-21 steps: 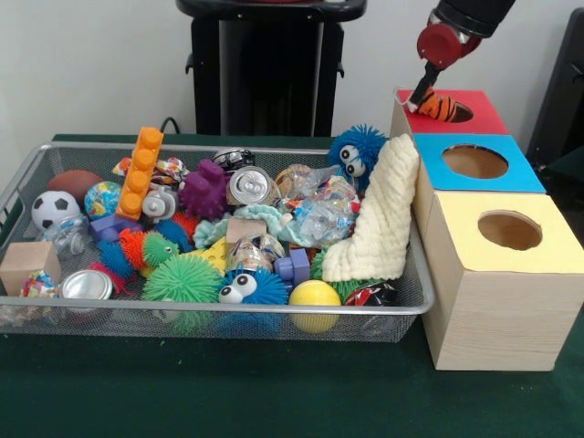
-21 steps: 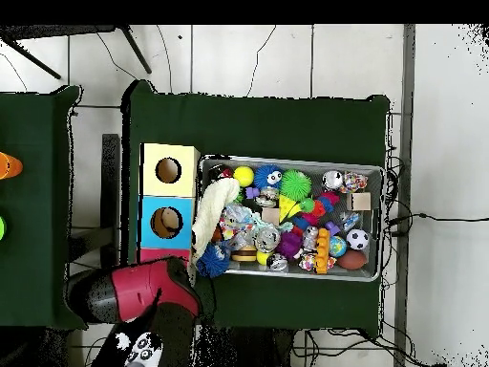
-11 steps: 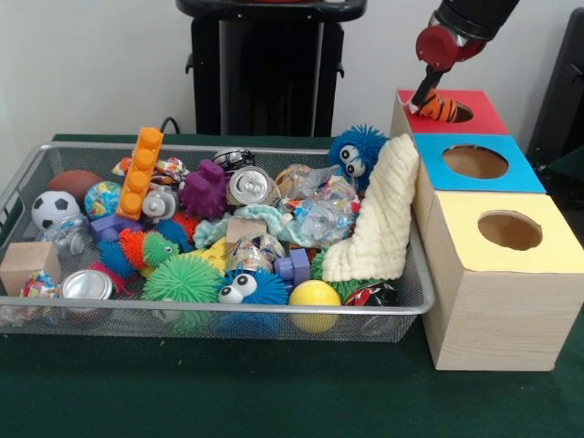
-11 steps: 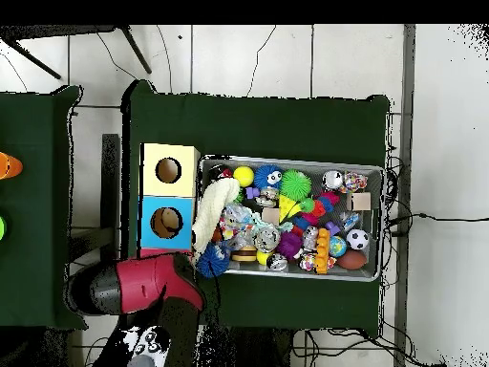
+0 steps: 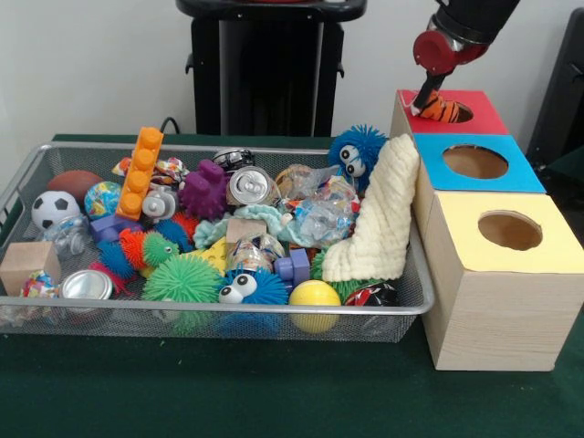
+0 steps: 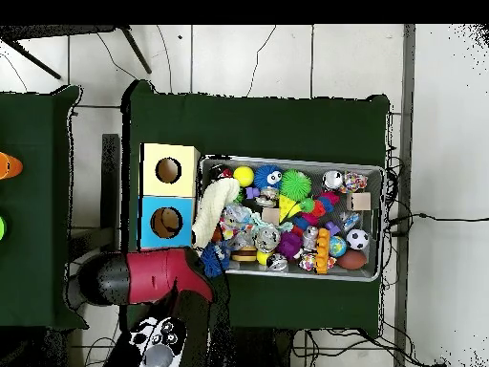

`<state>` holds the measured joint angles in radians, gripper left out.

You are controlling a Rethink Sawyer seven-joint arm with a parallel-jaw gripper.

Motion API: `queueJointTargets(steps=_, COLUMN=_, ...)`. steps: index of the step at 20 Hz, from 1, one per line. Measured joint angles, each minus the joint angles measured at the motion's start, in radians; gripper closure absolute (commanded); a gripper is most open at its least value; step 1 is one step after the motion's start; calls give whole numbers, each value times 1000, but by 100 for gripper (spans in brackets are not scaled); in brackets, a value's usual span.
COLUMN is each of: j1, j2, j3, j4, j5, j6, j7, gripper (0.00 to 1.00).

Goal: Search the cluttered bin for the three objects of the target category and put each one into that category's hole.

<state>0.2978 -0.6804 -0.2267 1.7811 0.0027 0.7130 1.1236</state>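
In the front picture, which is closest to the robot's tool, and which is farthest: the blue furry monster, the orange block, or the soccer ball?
From the tool:
1. Blue furry monster, at the bin's right end, nearest the boxes.
2. Orange block, left of the middle.
3. Soccer ball, at the far left end.

The box (image 5: 493, 265) is pale wood with a red top (image 5: 474, 114), a blue top (image 5: 479, 162) and a yellow top (image 5: 506, 230), and an orange toy with black stripes (image 5: 440, 109) lies on the red one. In the silver wire bin (image 5: 219, 315) are an orange brick (image 5: 140, 172), a purple toy (image 5: 204, 190), a fuzzy blue toy with white eyes (image 5: 356, 153), a cream cloth (image 5: 383, 214), a green spiky ball (image 5: 181, 279), a yellow ball (image 5: 314, 297) and a black-and-white football (image 5: 55, 208). The table cloth (image 5: 274, 392) is dark green, and the arm (image 6: 143, 279) is red and black.
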Motion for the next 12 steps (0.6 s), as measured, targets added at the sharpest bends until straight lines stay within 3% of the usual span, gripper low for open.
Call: queueJointTargets(steps=12, j1=-31, j2=15, j3=61, j4=-3, j5=76, j6=8, j7=0, gripper=100)
